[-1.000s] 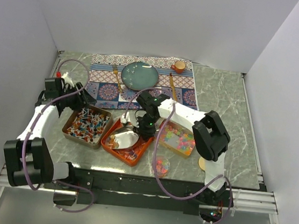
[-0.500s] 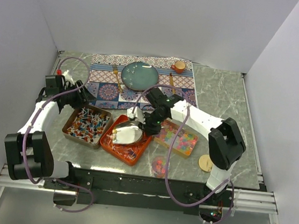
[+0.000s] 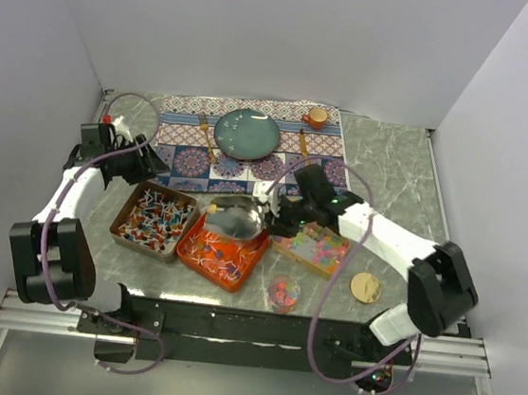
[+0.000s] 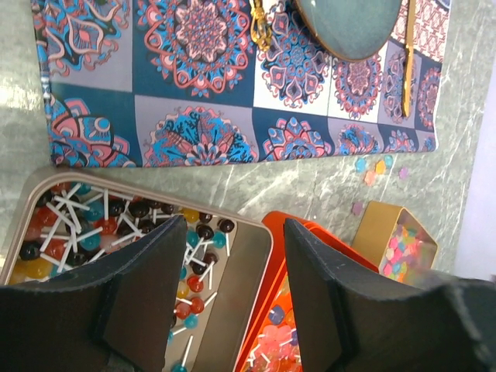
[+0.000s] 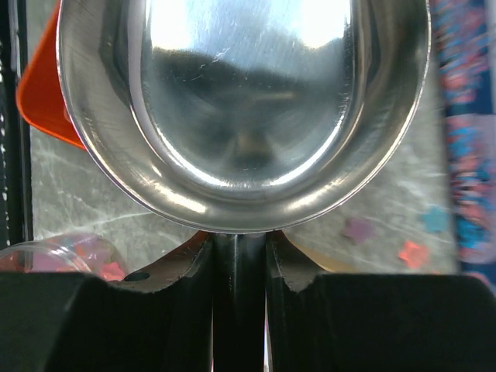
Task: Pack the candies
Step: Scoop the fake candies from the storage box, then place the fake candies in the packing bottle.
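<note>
Marbled tabletop [image 3: 391,174] carries 3 trays of candies [image 3: 222,256]. Right gripper [image 5: 239,260] pinches the empty silver scoop [image 5: 240,101] by its handle; left gripper [image 4: 232,248], fingers spread, hovers over the lollipop tray [image 4: 246,273].

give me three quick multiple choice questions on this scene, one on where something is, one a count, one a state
1. The scoop is
A. at the far end of the orange tray
B. on the teal plate
C. beside the round gold lid

2. How many rectangular trays hold candies?
A. two
B. three
C. five

3. The left claw is
A. open and empty
B. shut on a lollipop
C. shut on a fork

1 A: the top view shows its bowl there.
2 B: the lollipop tray, the orange tray and the gold tray.
3 A: its fingers stand apart with nothing between them.
</note>
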`<state>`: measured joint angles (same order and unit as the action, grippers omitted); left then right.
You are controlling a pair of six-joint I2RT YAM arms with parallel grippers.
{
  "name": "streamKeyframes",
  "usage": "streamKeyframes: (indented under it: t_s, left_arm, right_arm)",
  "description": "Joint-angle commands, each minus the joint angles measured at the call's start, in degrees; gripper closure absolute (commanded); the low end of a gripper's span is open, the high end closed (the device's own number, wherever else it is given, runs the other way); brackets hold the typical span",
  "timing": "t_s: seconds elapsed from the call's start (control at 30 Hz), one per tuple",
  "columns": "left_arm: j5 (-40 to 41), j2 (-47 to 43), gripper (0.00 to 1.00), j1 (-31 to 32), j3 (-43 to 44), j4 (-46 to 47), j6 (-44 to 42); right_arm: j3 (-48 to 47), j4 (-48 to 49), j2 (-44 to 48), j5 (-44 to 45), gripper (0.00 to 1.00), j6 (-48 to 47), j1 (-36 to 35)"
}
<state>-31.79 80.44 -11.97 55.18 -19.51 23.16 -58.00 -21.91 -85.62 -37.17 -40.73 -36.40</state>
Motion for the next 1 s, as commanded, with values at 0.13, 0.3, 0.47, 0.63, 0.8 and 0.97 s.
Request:
streamKeyframes:
  t_s: [0.13,0.3,0.47,0.63,0.8,0.97]
  left_arm:
    - [-4.2,1.6,0.41,1.1,4.2,5.9,2.2]
    - [-5.4,3.1,0.4,3.9,6.4,7.3,1.0]
    - [-5.1,3.2,0.41,5.7,6.5,8.4,0.9]
    - [-4.6,2.8,0.41,6.1,5.9,8.5,1.1]
    - [-4.4,1.6,0.41,6.3,5.1,9.0,1.6]
    - [-4.7,0.3,0.4,6.3,3.8,9.4,2.2]
  right_arm:
    - [0.6,-12.3,17.6,0.7,1.0,-13.2,7.1]
    - [4.2,-28.4,27.9,4.1,1.0,-29.3,14.3]
    - [8.5,-38.4,37.3,7.5,1.0,-41.9,17.7]
    - [13.7,-42.6,43.6,10.9,1.0,-45.5,17.9]
    - [15.5,-42.3,45.0,14.7,1.0,-46.4,17.6]
    - [12.9,-42.4,40.8,20.9,1.0,-48.4,17.1]
